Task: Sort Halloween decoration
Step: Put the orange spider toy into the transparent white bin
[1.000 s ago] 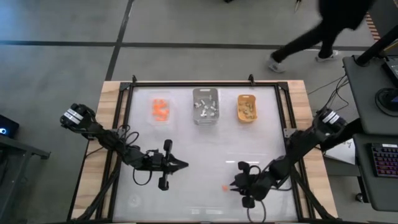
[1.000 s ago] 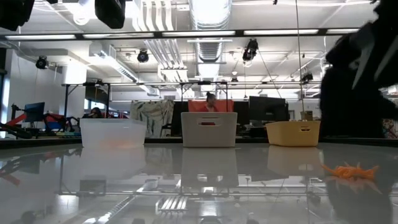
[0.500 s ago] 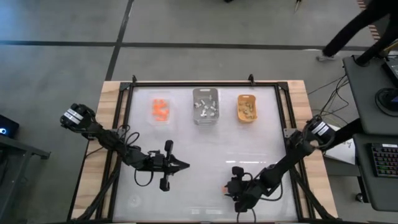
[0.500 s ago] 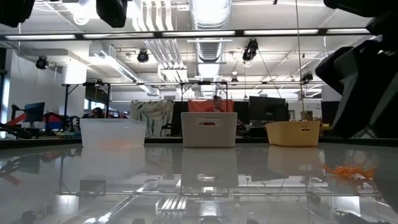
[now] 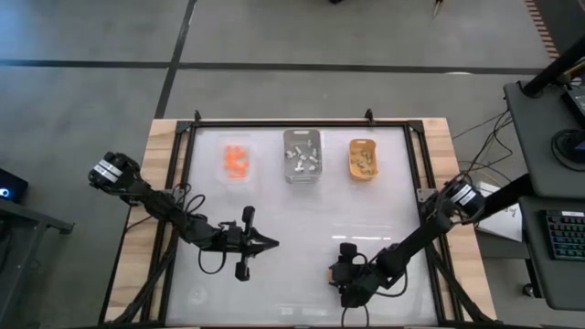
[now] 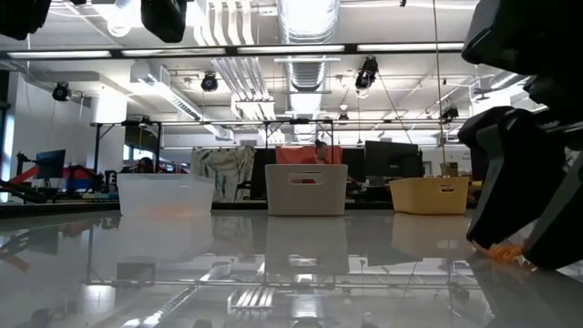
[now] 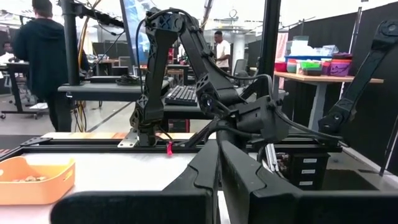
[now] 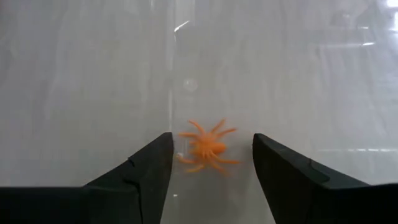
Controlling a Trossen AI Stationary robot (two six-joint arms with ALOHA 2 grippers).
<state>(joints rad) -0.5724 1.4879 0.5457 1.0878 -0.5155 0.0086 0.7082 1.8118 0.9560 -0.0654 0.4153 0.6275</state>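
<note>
Orange spider (image 8: pixel 208 151) is lying near the tabletop's (image 5: pixel 302 219) front edge between the right tool's (image 8: pixel 211 163) spread fingers; left tool (image 5: pixel 267 243) is sitting closed.

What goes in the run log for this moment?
right gripper: open, straddling orange spider on table | left gripper: shut, idle mid-table | spider: not yet gripped

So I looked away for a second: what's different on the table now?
The right claw has opened and moved down over the orange spider, which now lies between its fingers, not gripped. A person walking behind the table has gone. The left claw stays shut mid-table, and the three trays and their contents are unmoved.
</note>
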